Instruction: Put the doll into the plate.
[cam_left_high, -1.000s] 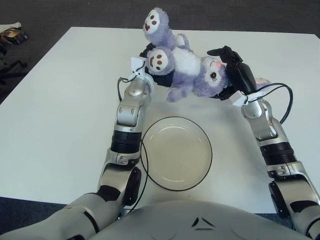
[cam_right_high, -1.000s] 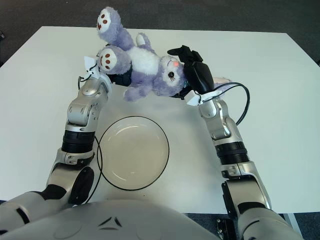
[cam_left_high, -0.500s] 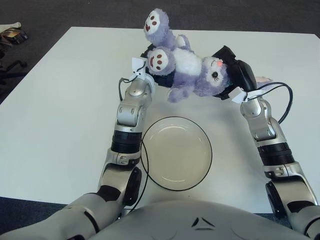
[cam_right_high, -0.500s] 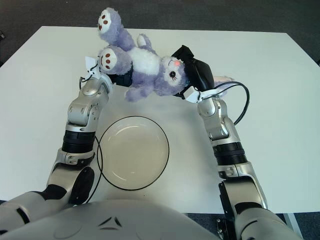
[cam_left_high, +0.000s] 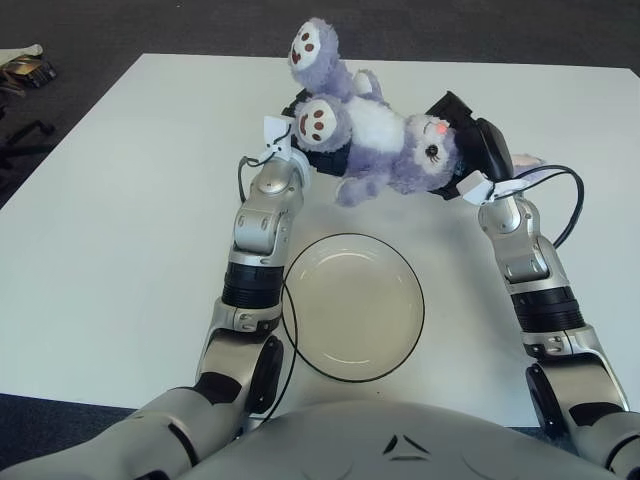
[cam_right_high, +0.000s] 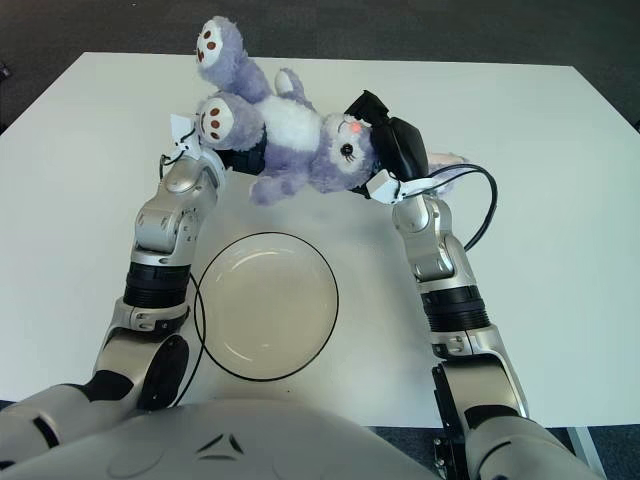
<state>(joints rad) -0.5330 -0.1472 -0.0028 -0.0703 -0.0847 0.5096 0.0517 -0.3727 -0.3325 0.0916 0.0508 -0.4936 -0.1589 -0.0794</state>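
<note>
A purple and white plush doll (cam_left_high: 380, 145) with brown paw pads is held up between my two hands, beyond the plate. My left hand (cam_left_high: 305, 148) grips it from below at the legs. My right hand (cam_left_high: 472, 150) presses against its head from the right. The doll lies on its side, feet to the left, face toward me. A shallow cream plate (cam_left_high: 352, 306) with a dark rim sits on the white table (cam_left_high: 130, 220) between my forearms, nearer to me than the doll.
The white table extends wide to the left and right of my arms. A black cable (cam_left_high: 560, 195) loops beside my right wrist. Dark floor with some clutter (cam_left_high: 25, 70) lies past the table's far left corner.
My right hand has shifted slightly left and turned against the doll's head. The doll has barely moved; the left hand is still.
</note>
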